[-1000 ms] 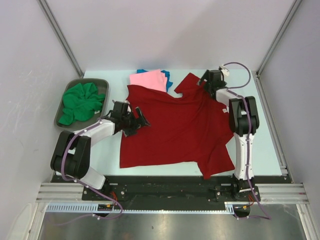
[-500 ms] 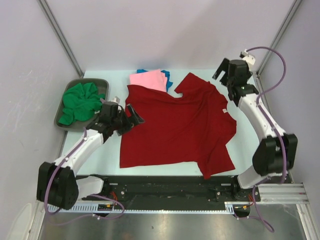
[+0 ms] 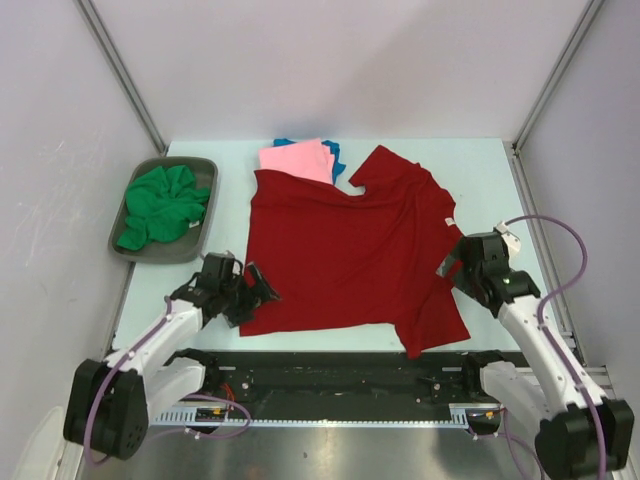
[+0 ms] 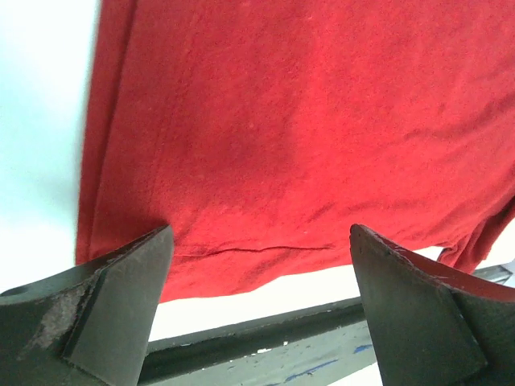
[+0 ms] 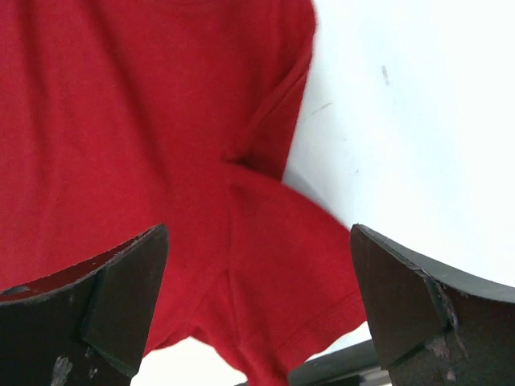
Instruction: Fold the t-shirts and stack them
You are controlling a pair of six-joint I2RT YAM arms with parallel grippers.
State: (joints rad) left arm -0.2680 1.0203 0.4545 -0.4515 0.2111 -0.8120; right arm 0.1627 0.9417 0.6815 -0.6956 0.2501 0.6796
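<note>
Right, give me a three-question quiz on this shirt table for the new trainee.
1. True or false: the green shirt lies bunched up in the tray.
2. The left pincer hovers over which part of the dark red shirt? A) the collar B) the near left corner of the hem C) the far sleeve
3. Fill in: the right pincer has its jaws ____ and holds nothing.
Key: 1 true; 2 B; 3 open.
</note>
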